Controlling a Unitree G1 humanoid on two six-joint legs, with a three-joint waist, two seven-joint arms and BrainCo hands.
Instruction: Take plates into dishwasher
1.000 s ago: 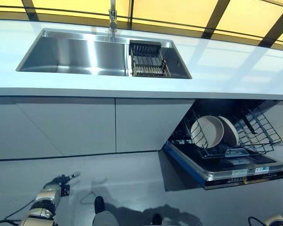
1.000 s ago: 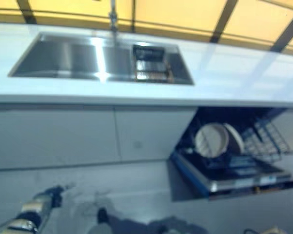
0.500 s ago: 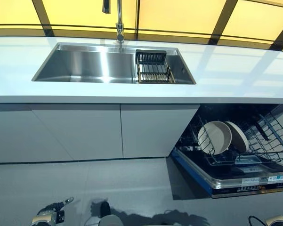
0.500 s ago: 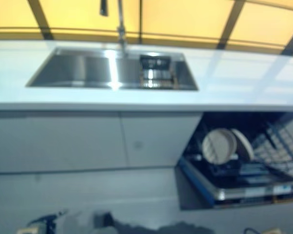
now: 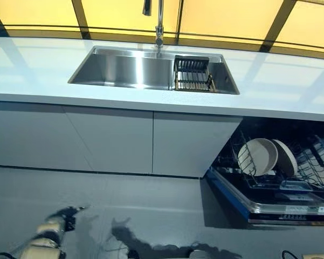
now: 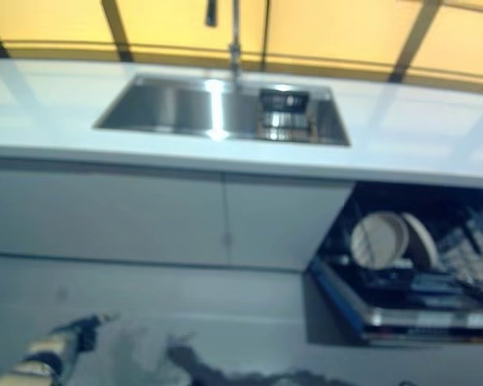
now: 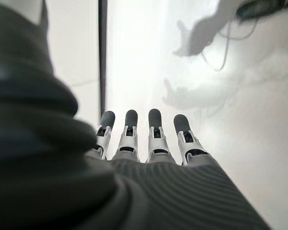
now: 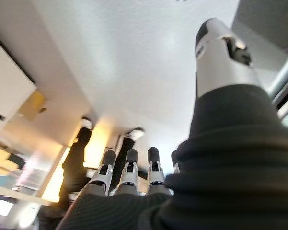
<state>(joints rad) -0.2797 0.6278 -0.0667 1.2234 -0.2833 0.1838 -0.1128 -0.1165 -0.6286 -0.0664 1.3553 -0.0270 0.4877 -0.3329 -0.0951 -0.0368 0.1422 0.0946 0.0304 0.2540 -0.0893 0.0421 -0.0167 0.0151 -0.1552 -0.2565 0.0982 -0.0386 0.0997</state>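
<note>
two round beige plates [image 5: 257, 156] stand on edge, one just behind the other, in the wire rack [image 5: 312, 167] of the open dishwasher [image 5: 280, 202]. the rack is pulled out over the lowered door, below the counter [image 5: 280, 91], right of the sink.

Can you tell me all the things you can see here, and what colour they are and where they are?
Counter: one, white, running across the top.
Sink: one, silver steel, set into the counter.
Tap: one, silver, behind the sink.
Drying rack: one, dark, inside the sink's right end.
Cupboard doors: pale grey, under the counter.
Dishwasher: one, open, dark inside, lower right.
Wire rack: one, dark, pulled out of the dishwasher.
Plates: two, cream, standing on edge in the wire rack.
Person: legs in dark trousers, in the right wrist view.
Left hand: empty, fingers straight, low over the floor.
Right hand: empty, fingers straight.
</note>
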